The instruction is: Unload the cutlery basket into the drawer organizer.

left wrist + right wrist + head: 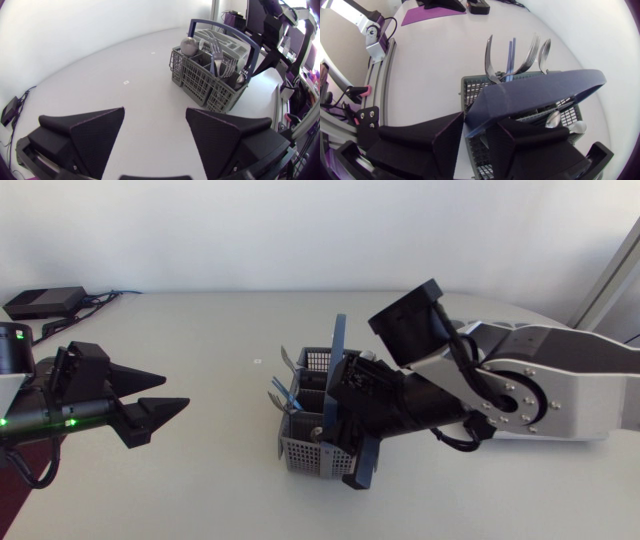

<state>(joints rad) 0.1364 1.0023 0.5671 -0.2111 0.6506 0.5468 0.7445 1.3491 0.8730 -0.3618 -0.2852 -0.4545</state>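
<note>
Right gripper (pixel 338 402) (pixel 475 125): my fingers stand narrow and are closed on the blue handle (pixel 338 340) (pixel 545 87) (pixel 225 27), one finger on each side of the bar, at the centre of the head view.
Right arm: enters from the right edge of the head view and reaches across the top of the basket.
Left gripper (pixel 172 390) (pixel 155 112): my fingers are spread wide with nothing between them; it sits at the left of the head view, well apart from the basket, with its tips towards it.
Cutlery basket (pixel 310 445) (pixel 200 85) (pixel 470 90): grey mesh, upright on the table, just below centre of the head view, with the handle raised over it.
Contents: forks (pixel 285 360) (pixel 216 50) (pixel 489 55) and spoons (pixel 188 45) (pixel 544 50) stand in the compartments, heads up, beside a thin blue piece (pixel 510 52).
Pale grey slotted piece (pixel 227 42): shows just beyond the basket in the left wrist view; I cannot tell whether it is the drawer organizer.
Table (pixel 200 480): plain white surface.
Black box (pixel 45 301) (pixel 9 111): upper left of the head view, cables attached.
Labels and writing: a small white mark (pixel 258 361) (pixel 126 81) lies on the table left of the basket, too small to read.
</note>
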